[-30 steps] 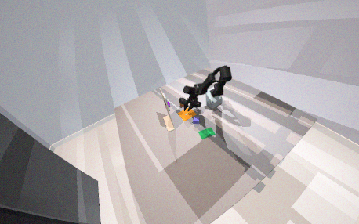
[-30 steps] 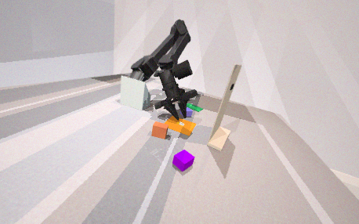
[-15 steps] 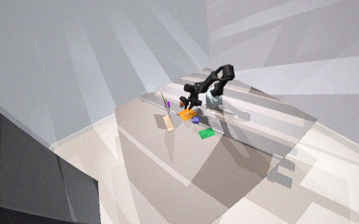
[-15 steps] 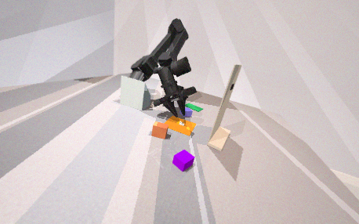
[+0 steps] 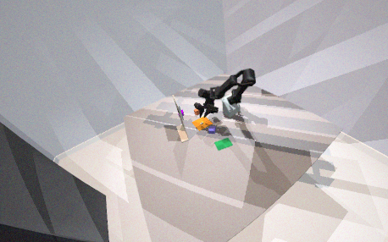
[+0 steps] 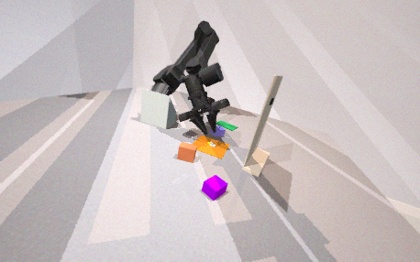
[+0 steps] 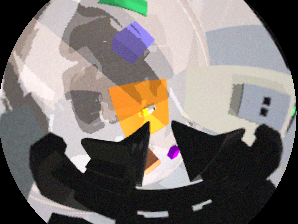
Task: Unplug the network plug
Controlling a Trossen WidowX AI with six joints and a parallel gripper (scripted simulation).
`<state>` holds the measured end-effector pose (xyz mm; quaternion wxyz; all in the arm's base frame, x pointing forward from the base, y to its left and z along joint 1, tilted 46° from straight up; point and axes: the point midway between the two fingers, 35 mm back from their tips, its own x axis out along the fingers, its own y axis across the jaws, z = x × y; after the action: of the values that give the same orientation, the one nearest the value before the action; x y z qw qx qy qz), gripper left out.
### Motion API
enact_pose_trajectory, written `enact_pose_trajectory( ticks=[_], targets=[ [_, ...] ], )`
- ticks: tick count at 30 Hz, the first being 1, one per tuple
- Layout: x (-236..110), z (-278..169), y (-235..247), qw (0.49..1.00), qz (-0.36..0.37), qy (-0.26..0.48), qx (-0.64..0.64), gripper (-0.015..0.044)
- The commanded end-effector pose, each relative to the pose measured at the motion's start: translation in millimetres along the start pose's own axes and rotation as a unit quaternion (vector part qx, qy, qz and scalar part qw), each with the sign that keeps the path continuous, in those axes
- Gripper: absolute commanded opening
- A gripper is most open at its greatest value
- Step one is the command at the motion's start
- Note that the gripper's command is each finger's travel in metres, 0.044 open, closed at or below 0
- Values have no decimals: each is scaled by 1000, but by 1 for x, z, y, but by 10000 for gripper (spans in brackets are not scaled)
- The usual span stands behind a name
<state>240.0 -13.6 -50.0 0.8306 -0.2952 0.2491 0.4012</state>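
Note:
The plug [image 6: 212, 144] [image 7: 148, 112] [image 5: 202, 123] is a small pale piece lying on the orange marked square [image 6: 221, 149] [image 7: 127, 106] on the table. My gripper [image 6: 208, 130] [image 7: 160, 123] [image 5: 205, 113] points down just above the square. Its fingers stand apart, with the plug close below their tips and not pinched. The upright beige panel [image 6: 265, 119] [image 5: 181, 120] stands to one side of the square, and its socket [image 6: 271, 100] shows as a dark hole with nothing in it.
A purple cube [image 6: 218, 132] [image 5: 212, 129] [image 7: 132, 40] sits at the square's far edge, with a green patch [image 6: 226, 125] [image 5: 223, 144] beyond it. An orange cube [image 6: 187, 152] and a magenta cube [image 6: 215, 187] [image 7: 173, 152] lie nearer. The arm's pale base block [image 6: 156, 109] stands behind.

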Motion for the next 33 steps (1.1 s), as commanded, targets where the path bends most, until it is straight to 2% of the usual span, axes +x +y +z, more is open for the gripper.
enact_pose_trajectory(
  ticks=[1,33],
  targets=[
    [-4,-1,-8,1000,-5,-1,-5,156],
    [-32,-3,-26,1000,-4,1,-5,156]
  ],
)
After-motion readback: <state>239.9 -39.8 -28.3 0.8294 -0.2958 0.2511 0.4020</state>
